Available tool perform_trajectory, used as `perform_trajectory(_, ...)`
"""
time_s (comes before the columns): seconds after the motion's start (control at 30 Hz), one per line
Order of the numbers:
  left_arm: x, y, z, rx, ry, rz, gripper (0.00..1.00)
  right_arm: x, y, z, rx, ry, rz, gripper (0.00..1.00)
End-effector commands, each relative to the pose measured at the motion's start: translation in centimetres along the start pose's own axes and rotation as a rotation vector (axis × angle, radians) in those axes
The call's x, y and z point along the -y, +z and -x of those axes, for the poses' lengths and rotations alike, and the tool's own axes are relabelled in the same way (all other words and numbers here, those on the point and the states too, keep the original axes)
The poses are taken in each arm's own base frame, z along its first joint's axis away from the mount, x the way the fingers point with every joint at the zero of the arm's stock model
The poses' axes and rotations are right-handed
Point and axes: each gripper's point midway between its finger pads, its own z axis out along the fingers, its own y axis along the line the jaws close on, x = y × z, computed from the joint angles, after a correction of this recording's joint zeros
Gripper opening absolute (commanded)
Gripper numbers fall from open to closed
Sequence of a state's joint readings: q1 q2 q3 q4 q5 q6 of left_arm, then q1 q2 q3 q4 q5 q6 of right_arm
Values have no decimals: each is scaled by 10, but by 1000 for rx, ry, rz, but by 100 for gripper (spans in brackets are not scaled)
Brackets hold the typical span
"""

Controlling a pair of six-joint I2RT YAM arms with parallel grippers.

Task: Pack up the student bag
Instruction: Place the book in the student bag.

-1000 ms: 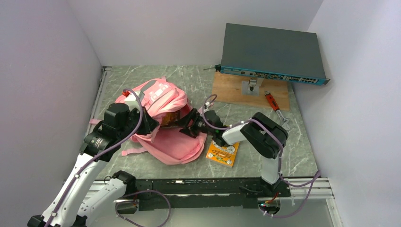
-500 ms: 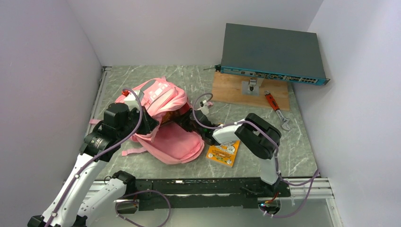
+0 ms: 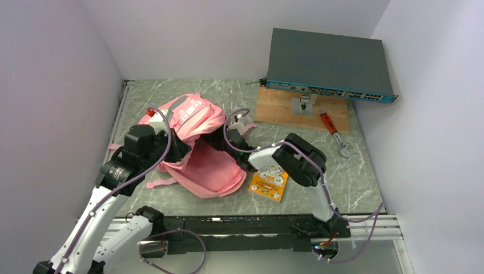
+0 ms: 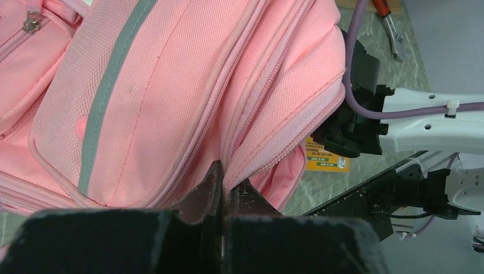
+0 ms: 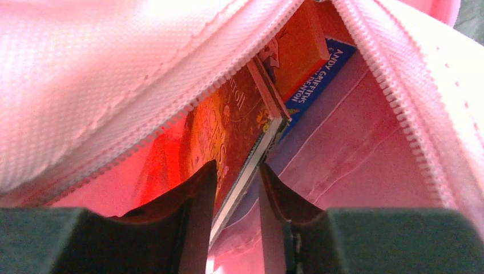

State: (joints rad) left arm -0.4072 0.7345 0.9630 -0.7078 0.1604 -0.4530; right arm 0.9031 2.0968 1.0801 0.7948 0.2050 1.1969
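Nearest, the left gripper (image 4: pixel 221 191) pinches the zip edge of the soft pink fabric backpack (image 3: pixel 197 114), which lies left of centre on the grey marbled table (image 3: pixel 354 171). Beyond, the right gripper (image 5: pixel 234 182) is partly open at a thin orange book (image 5: pixel 228 131) inside the opening. A slipped pinch could drop the flap and snag the book.

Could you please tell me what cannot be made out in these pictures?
Top view: right pincer hidden inside the bag.
Right wrist view: book title cut off by bag fabric.
Top view: card print too small to read.
Left wrist view: bag's inside hidden by its flap.
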Motion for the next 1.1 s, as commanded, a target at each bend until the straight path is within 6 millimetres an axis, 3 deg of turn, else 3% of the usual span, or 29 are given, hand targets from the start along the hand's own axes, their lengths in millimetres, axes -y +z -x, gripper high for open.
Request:
perform_trajectory(0.0, 24, -17, 43, 171, 28, -84, 0, -34, -14, 14, 48, 24, 64, 39)
perform_trajectory(0.17, 27, -14, 42, 165, 21, -104, 0, -25, -21, 1, 0, 44, 63, 45)
perform_trajectory(0.3, 28, -14, 42, 161, 20, -107, 0, -34, -20, -20, -34, 42, 74, 46)
perform_trajectory(0.57, 30, -19, 45, 168, 20, -110, 0, -45, 3, -51, -71, 60, 53, 46)
perform_trajectory(0.87, 33, -21, 45, 164, 14, -120, 0, -51, 24, -45, -16, 95, 26, 47)
perform_trajectory(1.07, 32, -20, 43, 160, 14, -119, 0, -43, 44, -13, 71, 98, -7, 47)
